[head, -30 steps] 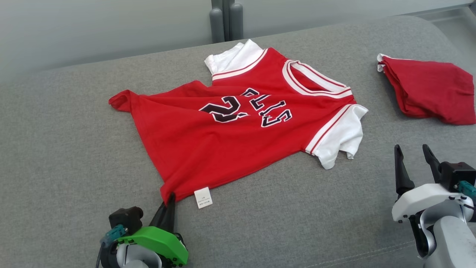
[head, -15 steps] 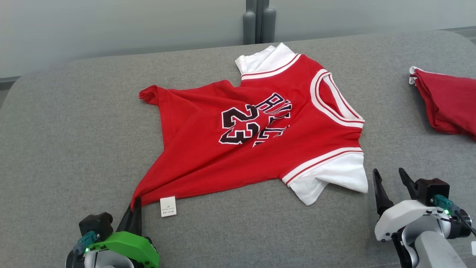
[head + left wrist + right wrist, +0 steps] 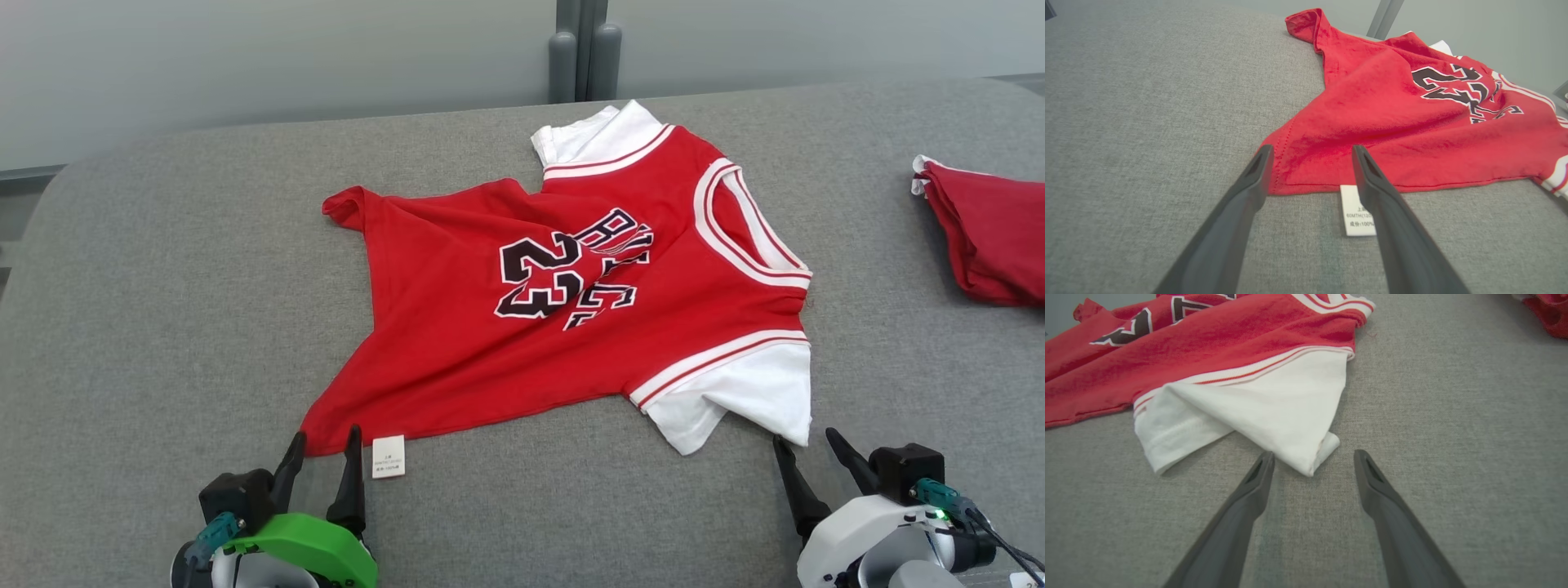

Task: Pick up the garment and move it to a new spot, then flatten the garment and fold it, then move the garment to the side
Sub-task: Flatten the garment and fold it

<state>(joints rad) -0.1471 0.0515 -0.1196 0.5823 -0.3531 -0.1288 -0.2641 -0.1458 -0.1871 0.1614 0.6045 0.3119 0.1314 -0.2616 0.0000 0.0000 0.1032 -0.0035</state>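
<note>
The gray cushion (image 3: 147, 327) lies bare along its whole left side and across the near strip between the left gripper (image 3: 326, 434) and the right gripper (image 3: 804, 438); a hand could pass freely there. The red jersey (image 3: 506, 359) covers the middle. Its near-left hem corner lies at the left gripper's parted fingertips, with the white care label (image 3: 389, 456) just to their right. The jersey's near white sleeve (image 3: 735, 400) lies just ahead of the right gripper's spread fingers. A bare lane separates the jersey from a second red garment (image 3: 992, 245) at far right. Gray posts (image 3: 584, 61) stand beyond the far edge.
</note>
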